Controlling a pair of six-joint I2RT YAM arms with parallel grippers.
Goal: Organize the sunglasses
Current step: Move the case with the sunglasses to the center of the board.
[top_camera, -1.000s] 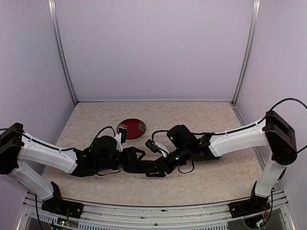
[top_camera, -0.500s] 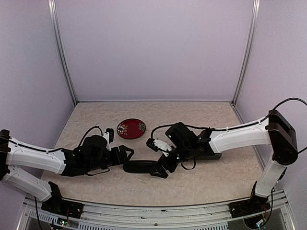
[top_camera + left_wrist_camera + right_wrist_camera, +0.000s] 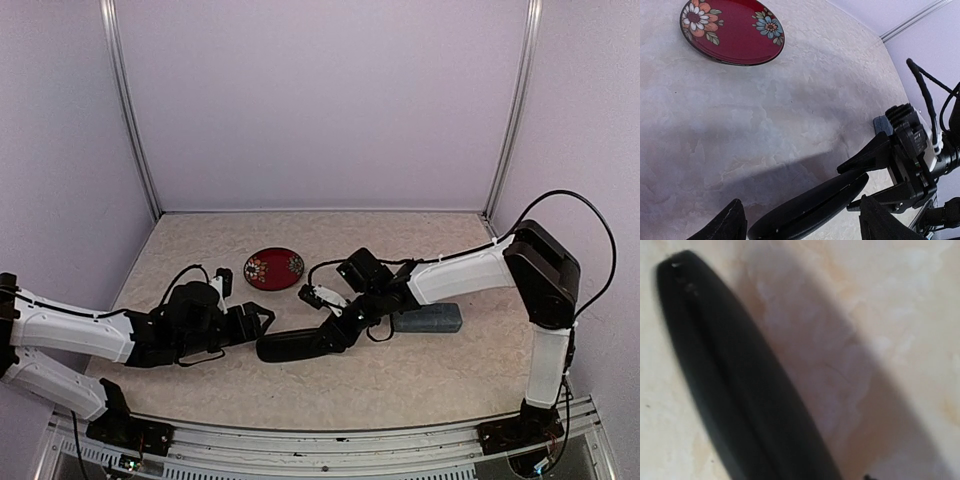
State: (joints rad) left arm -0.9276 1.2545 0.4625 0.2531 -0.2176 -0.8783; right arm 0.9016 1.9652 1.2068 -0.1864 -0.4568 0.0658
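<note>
No sunglasses show in any view. A closed oblong black case (image 3: 295, 344) lies on the table and shows between my left fingers in the left wrist view (image 3: 810, 207). It covers the left part of the right wrist view (image 3: 740, 390), where my own fingers do not show. My right gripper (image 3: 341, 327) sits on the case's right end, one finger on each side of it (image 3: 867, 179). My left gripper (image 3: 259, 321) is open and empty just left of the case's other end, its fingertips (image 3: 725, 225) apart from it.
A grey-blue case (image 3: 428, 319) lies closed right of the right gripper. A red plate with painted flowers (image 3: 274, 268) sits behind the left gripper and shows at the top of the left wrist view (image 3: 732, 30). Walls stand on three sides.
My left gripper has opened wider and drawn back to the left. My right gripper has swung the case's right end away from me, so the case now lies slanted.
</note>
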